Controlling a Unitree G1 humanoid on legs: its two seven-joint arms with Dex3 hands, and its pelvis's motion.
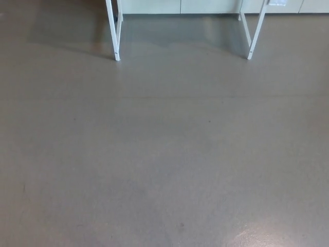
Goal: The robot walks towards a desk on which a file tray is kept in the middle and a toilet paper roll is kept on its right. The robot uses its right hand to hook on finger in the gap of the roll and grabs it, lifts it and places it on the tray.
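head view: grey floor (164,164), two white desk legs (112,28) at top edge.
both hands out of frame; hand state cannot be told.

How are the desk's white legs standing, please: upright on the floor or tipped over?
Upright: the left leg and right leg both rest their feet on the grey floor.

The head view looks down across grey floor (164,154) toward distant white desk legs (115,31).
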